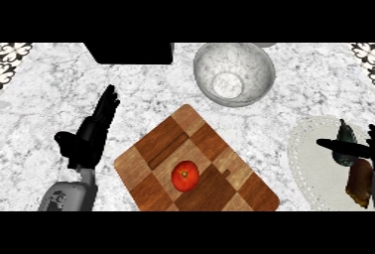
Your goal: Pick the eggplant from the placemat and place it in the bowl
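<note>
Tomato (185, 175) on checkered cutting board (219, 149)

Eggplant (357, 173) on white placemat (307, 163) under right robot hand (344, 146); bowl (234, 73) well apart.

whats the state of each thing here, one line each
eggplant: lying on the placemat at the right edge, not yet in the bowl
placemat: flat on the counter, white
bowl: upright, holds nothing
tomato: resting on the cutting board
cutting board: flat, set at an angle
left hand: open, fingers straight, holding nothing
right hand: over the eggplant, grip unclear
</note>
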You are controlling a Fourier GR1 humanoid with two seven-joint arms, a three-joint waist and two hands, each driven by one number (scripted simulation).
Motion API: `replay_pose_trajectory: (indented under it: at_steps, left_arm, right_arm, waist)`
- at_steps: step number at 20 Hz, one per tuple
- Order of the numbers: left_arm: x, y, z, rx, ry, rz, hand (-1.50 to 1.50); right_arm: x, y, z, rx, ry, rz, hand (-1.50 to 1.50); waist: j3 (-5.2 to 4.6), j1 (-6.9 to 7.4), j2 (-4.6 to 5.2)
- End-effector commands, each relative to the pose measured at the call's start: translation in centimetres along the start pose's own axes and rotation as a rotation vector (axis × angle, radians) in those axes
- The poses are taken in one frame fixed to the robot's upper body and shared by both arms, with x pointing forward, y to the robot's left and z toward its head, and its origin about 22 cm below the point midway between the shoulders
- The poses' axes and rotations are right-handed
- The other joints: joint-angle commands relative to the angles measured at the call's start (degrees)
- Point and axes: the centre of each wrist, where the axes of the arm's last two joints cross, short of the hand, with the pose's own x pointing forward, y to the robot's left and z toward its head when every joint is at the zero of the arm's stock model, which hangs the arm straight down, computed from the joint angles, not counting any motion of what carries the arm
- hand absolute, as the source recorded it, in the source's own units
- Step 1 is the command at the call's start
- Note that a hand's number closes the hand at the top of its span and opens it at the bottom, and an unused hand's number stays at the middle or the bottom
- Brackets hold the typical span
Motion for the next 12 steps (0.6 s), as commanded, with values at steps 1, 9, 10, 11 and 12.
replay_pose_trajectory:
  at_steps: [1,9,10,11,12]
  left_arm:
    - [-0.5,1.1,0.3,0.004,0.005,0.015,0.00]
    - [1.8,-1.4,0.5,0.008,-0.006,0.004,0.00]
    - [1.0,1.0,-0.4,0.007,0.016,0.009,0.00]
    - [-1.5,0.2,0.4,-0.002,0.005,-0.004,0.00]
    - [-0.7,-1.3,0.0,-0.019,-0.007,-0.008,0.00]
  right_arm:
    - [0.4,1.1,-0.9,0.043,0.022,-0.008,-1.50]
    - [-1.8,2.1,-0.7,0.130,-0.141,0.188,1.50]
    - [-0.3,1.7,-0.5,0.149,-0.147,0.197,1.50]
    - [-1.6,1.7,-1.5,0.155,-0.143,0.148,1.50]
    - [-0.5,3.9,-0.7,0.141,-0.141,0.124,1.50]
  waist:
    - [0.58,0.11,0.33]
    - [0.62,0.27,0.25]
    - [0.58,0.10,0.31]
    - [0.60,0.13,0.42]
    - [0.59,0.16,0.39]
